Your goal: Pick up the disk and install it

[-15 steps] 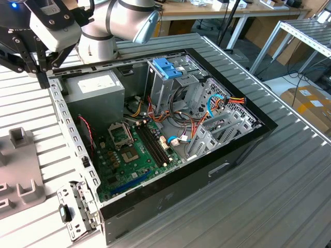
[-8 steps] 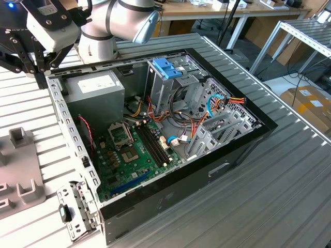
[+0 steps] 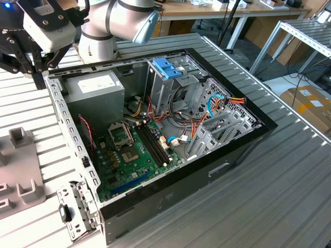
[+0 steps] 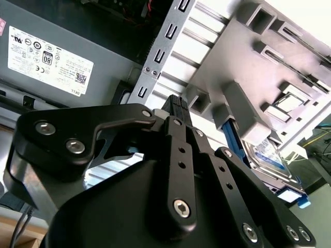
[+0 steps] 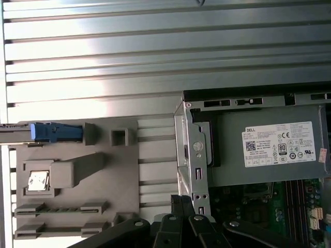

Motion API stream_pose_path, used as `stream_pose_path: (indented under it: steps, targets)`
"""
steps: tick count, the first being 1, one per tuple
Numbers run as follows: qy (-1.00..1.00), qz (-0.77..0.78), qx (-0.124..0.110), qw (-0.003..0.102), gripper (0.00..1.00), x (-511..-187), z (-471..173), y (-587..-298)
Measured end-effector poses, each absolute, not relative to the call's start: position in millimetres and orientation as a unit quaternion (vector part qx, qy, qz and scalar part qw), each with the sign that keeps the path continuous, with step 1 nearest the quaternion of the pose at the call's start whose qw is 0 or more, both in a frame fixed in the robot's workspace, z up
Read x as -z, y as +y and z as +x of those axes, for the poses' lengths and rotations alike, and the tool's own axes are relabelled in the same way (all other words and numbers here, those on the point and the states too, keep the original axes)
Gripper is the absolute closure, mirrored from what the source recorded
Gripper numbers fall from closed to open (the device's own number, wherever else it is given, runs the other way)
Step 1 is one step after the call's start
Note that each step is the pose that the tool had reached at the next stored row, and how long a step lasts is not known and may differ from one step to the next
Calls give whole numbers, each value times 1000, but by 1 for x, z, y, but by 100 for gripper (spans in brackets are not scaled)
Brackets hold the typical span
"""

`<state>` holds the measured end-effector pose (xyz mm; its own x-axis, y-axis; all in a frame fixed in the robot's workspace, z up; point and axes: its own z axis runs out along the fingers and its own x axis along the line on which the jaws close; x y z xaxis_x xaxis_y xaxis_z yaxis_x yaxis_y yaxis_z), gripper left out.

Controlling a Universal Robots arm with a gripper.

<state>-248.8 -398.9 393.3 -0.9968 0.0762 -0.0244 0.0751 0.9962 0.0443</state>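
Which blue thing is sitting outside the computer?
The disk, in its blue carrier, standing in the grey holder beside the case. The other blue piece, a chunky bracket, sits atop the metal cage inside the case.

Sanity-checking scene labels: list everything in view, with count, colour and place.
disk: 1, dark with blue carrier, on edge in the fixture
fixture: 1, grey, on the table beside the case
computer case: 1, black, open, on the table
power supply: 1, grey, case corner nearest the arm
motherboard: 1, green, case floor
drive cage: 1, grey, upright in the case
bracket: 1, light blue, atop the drive cage
cables: several, red, yellow and blue, inside the case
table: 1, ribbed grey metal
cardboard box: 1, brown, exterior view's right
robot arm: 1, silver-grey
gripper: 1, black, over the case edge between fixture and power supply
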Motion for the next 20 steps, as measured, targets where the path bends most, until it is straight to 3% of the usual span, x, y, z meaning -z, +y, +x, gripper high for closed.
stream_pose_path:
  steps: [20]
  targets:
    - [999,38,-22,13,89,-393,-261,-399]
